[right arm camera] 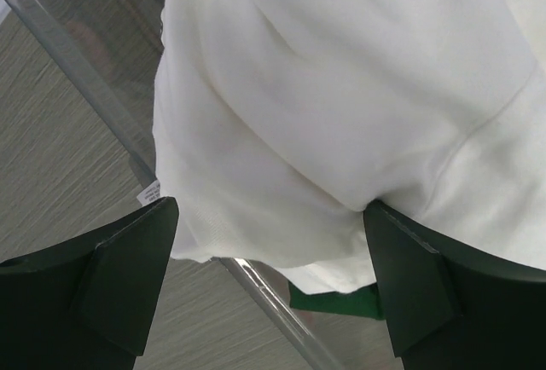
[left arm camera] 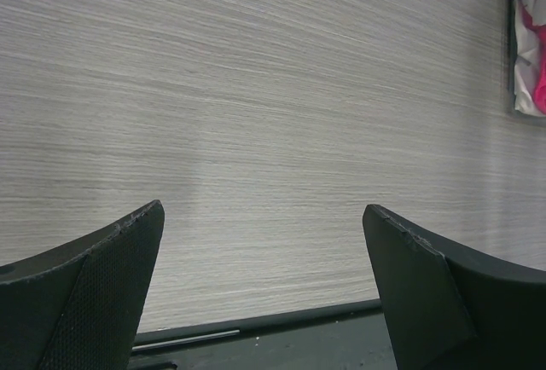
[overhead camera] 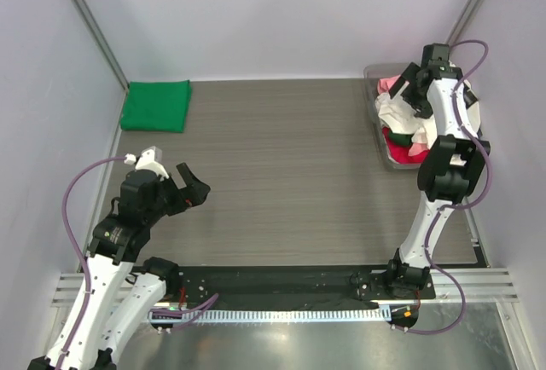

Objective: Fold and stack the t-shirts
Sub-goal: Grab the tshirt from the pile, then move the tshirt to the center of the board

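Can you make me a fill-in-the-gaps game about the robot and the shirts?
1. The folded shirt lying on the table is ____.
2. The shirt under the right pincer, in the tray, is ____.
3. The left pincer holds nothing and its fingers are wide ____.
Missing words: green, white, open.

arms (overhead camera: 424, 223): white links, black joints | cables (overhead camera: 70, 195): purple | jaws: black wedges
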